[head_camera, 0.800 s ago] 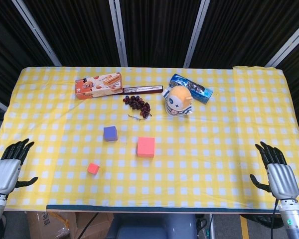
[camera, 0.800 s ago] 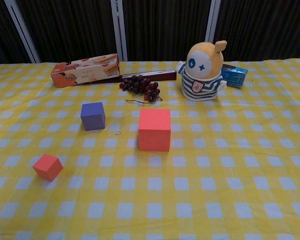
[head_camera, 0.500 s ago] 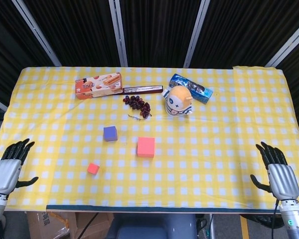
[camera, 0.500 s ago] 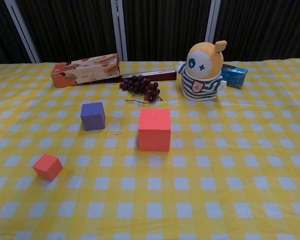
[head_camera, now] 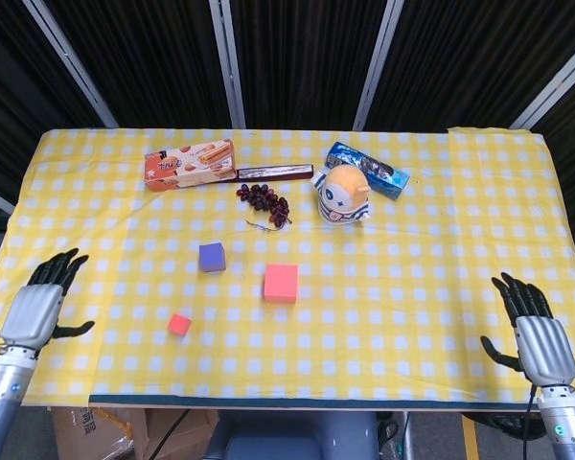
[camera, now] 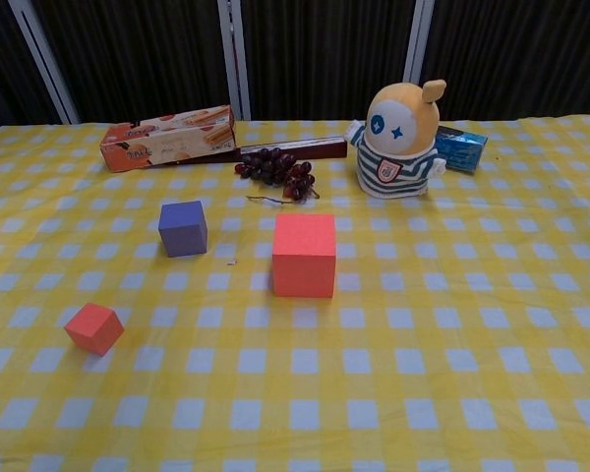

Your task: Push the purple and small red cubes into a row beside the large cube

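Note:
The large red cube (head_camera: 281, 283) (camera: 304, 255) stands near the middle of the yellow checked table (head_camera: 431, 268). The purple cube (head_camera: 212, 257) (camera: 183, 228) sits to its left and a little further back. The small red cube (head_camera: 179, 324) (camera: 94, 327) lies nearer the front edge, left of both. My left hand (head_camera: 38, 305) hovers open at the table's front left corner, well left of the small cube. My right hand (head_camera: 533, 329) is open at the front right corner, far from the cubes. Neither hand shows in the chest view.
Along the back lie a biscuit box (head_camera: 189, 164) (camera: 168, 137), a dark flat box (head_camera: 274, 172), a bunch of grapes (head_camera: 264, 202) (camera: 276, 168), a striped plush toy (head_camera: 342, 195) (camera: 397, 141) and a blue packet (head_camera: 367, 170) (camera: 460, 147).
My left hand has moved a little back and to the right, onto the table's front left corner. The right hand and the cubes have stayed put.

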